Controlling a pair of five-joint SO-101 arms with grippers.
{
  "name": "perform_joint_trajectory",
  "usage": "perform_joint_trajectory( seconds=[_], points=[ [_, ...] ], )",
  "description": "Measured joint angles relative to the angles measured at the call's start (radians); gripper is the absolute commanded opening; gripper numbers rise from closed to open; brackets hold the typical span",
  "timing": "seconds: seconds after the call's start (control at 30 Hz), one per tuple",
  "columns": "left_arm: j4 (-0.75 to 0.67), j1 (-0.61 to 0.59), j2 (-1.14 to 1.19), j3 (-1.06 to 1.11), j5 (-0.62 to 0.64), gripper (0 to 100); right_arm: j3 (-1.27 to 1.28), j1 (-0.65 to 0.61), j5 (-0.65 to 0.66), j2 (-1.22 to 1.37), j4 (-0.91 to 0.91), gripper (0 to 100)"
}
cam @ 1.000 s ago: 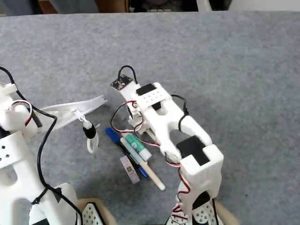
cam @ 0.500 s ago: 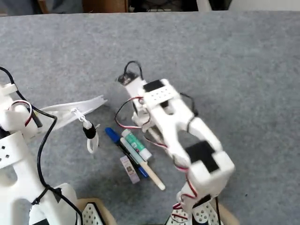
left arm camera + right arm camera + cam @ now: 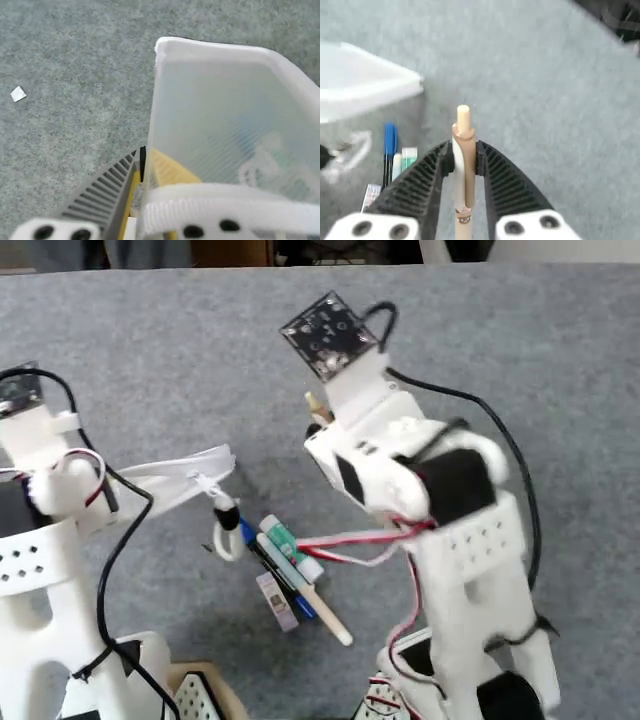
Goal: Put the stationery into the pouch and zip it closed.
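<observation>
A fixed camera looks steeply down on the bench (image 3: 540, 340) and both arms, while each wrist camera sits close behind its tool, the one on the left tool (image 3: 145, 167) hard against the pouch (image 3: 225, 125), the one on the right tool (image 3: 464, 150) sharing the pouch and pens (image 3: 390, 145) beyond its tip with the overhead view.

We count two white robot arms, the left arm (image 3: 40, 560) and the right arm (image 3: 460, 540), and two grippers, the left gripper (image 3: 146, 156) and the right gripper (image 3: 463, 147). There is one translucent pouch (image 3: 170, 478), carrying one zip pull (image 3: 225, 510) with one white loop. We count three pens: two beige ones, the held beige pen (image 3: 463, 120) in the right gripper and the lying beige pen (image 3: 325, 612) on the one grey surface (image 3: 520, 360), plus one blue pen (image 3: 245, 533). Beside those lie one green-and-white stick (image 3: 290, 548) and one small lilac block (image 3: 277, 602). One white paper scrap (image 3: 18, 93) lies on the surface as well.
</observation>
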Motion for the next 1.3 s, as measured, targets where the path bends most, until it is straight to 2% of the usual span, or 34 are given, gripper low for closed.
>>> perform_joint_trajectory(
  seconds=[0.13,0.33,0.57,0.83,0.97,1.17,1.3],
  points=[
    [0.0,0.064,-0.005,-0.017,0.003,3,0.0,0.0,-0.006,-0.021,-0.031,1.2],
    [0.002,0.178,-0.064,-0.104,0.071,3,0.0,0.0,-0.1,-0.021,-0.083,1.2],
    [0.002,0.232,-0.083,-0.212,0.124,3,0.0,0.0,-0.167,-0.021,-0.14,1.2],
    [0.002,0.23,-0.083,-0.103,0.135,3,0.0,-0.032,-0.178,-0.021,-0.262,1.2],
    [0.002,0.224,-0.081,-0.084,0.135,3,-0.025,-0.143,-0.178,-0.028,-0.371,1.2],
    [0.002,0.095,0.034,-0.077,0.137,3,-0.074,-0.29,-0.178,-0.091,-0.462,1.2],
    [-0.006,0.063,0.101,-0.091,0.13,3,-0.075,-0.356,-0.207,-0.094,-0.514,1.2]
  ],
)
